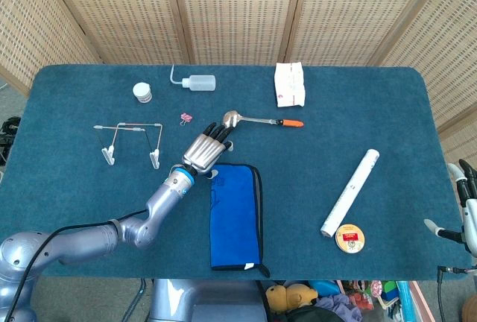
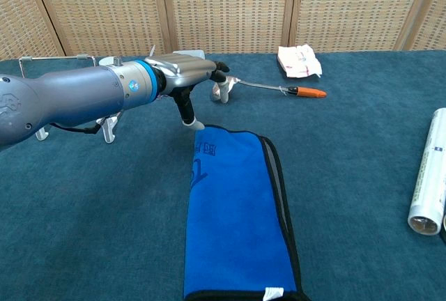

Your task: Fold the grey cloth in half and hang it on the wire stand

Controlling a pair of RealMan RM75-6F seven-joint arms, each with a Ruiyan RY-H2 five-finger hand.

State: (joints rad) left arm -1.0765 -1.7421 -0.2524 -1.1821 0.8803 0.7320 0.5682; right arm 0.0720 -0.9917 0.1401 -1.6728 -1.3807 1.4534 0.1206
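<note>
My cloth [image 1: 235, 215], blue with dark edging, lies folded flat on the table's near centre; the wire stand [image 1: 133, 141] sits upright, well apart at left.
</note>
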